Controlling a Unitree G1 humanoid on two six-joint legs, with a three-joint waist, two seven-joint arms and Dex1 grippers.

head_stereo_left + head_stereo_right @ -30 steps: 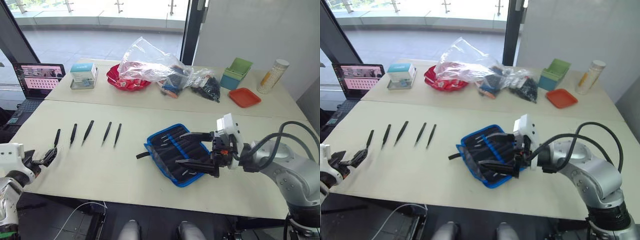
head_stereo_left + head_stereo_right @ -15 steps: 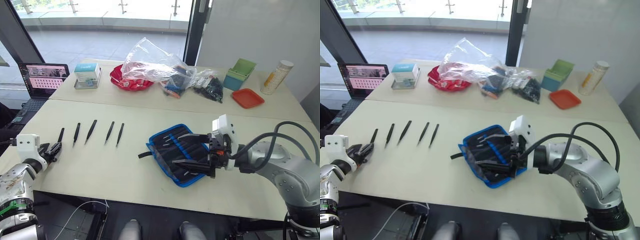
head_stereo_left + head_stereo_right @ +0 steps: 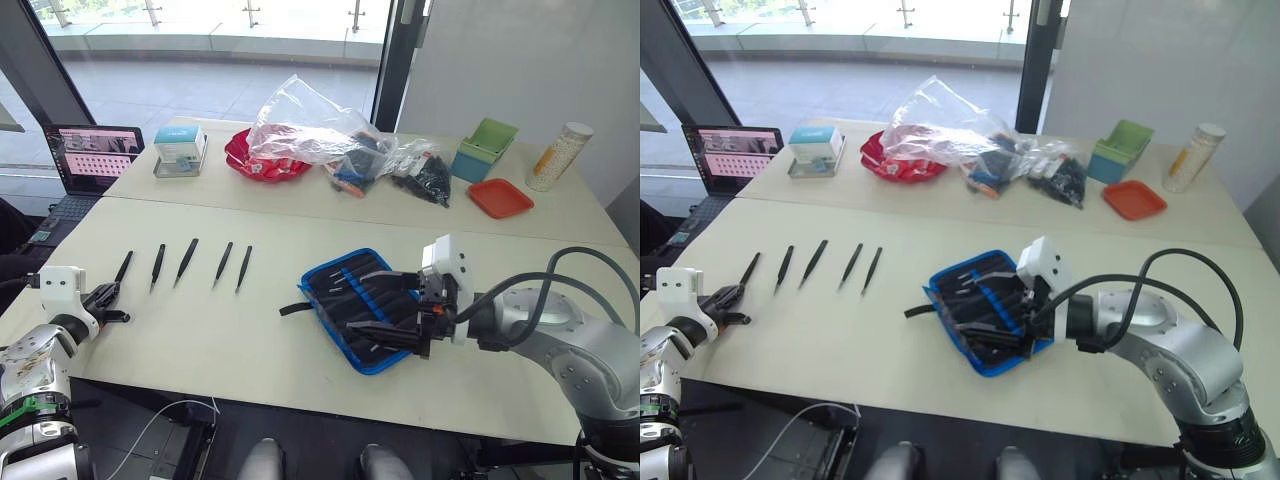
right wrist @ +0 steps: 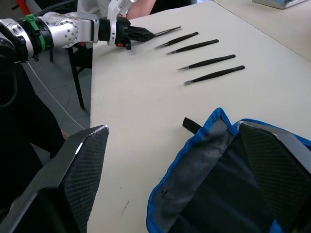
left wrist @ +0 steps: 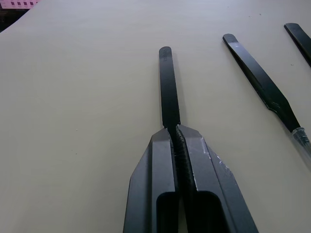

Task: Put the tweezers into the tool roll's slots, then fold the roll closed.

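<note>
The left gripper (image 5: pixel 174 130) sits low over the near-left table (image 3: pixel 200 340) edge, its fingers closed on the tip of the outermost tweezer (image 5: pixel 168 85). The other four tweezers (image 3: pixel 200 264) lie in a row just beyond it, apart from one another, with bare tabletop between them and the tool roll (image 3: pixel 363 306).

The right gripper (image 3: pixel 385 308) reaches in horizontally from the right, fingers spread wide and holding nothing. One finger lies over the opened roll; the other hangs beside its near blue edge, contact unclear. The slots (image 3: pixel 352 290) face up, and the strap (image 3: pixel 291 309) trails toward the tweezers.

Beyond both grippers stand a laptop (image 3: pixel 92 158), clear plastic bags (image 3: pixel 310 135) and an orange tray (image 3: pixel 496 197).
</note>
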